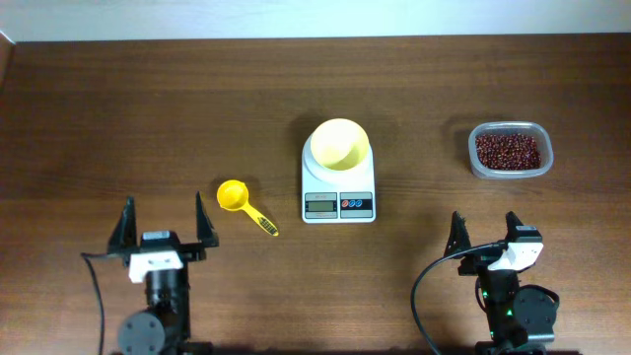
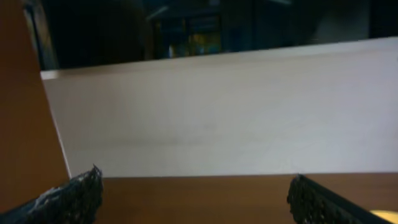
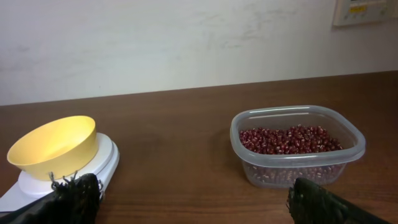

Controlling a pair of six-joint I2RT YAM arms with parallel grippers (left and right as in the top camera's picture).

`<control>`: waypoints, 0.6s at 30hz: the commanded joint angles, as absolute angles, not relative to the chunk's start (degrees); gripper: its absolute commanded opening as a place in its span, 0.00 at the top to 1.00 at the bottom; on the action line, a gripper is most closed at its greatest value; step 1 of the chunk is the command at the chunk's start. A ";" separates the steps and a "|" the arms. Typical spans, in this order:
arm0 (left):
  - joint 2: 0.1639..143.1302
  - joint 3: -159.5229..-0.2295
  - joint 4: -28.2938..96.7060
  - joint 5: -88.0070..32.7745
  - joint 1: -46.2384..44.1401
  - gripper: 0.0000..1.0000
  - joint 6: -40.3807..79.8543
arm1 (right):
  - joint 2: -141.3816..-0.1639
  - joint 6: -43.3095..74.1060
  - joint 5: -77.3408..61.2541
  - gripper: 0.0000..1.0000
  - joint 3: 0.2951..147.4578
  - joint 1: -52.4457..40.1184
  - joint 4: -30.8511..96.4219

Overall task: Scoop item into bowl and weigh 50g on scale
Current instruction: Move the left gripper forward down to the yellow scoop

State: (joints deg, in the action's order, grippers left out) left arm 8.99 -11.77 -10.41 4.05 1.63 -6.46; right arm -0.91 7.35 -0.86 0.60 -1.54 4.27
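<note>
The pale yellow bowl (image 1: 340,144) (image 3: 53,146) stands empty on the white scale (image 1: 338,192) (image 3: 99,167) at the table's middle. Dark red-brown beans (image 1: 508,151) (image 3: 290,139) fill a clear plastic tub (image 1: 510,150) (image 3: 297,164) at the right. A yellow handled scoop (image 1: 240,202) lies on the table left of the scale. My left gripper (image 1: 163,224) (image 2: 196,199) is open near the front left, below and left of the scoop, with nothing between its fingers. At the front right my right gripper (image 1: 485,233) (image 3: 193,202) is open too, facing the gap between scale and tub.
The brown wooden table (image 1: 148,118) runs back to a white wall (image 3: 186,43). The left wrist view shows mostly bare tabletop (image 2: 199,196) and wall.
</note>
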 commanded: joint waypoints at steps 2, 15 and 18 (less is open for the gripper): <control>22.11 -25.71 -5.08 6.09 1.54 0.01 -7.40 | -0.36 7.29 -0.19 0.01 0.32 -1.85 4.60; 64.47 -70.00 37.98 0.80 1.54 0.01 -3.68 | -0.36 7.29 -0.19 0.01 0.32 -1.85 4.60; 69.08 -70.76 40.47 -5.98 1.54 0.01 -3.68 | -0.36 7.29 -0.19 0.01 0.32 -1.85 4.60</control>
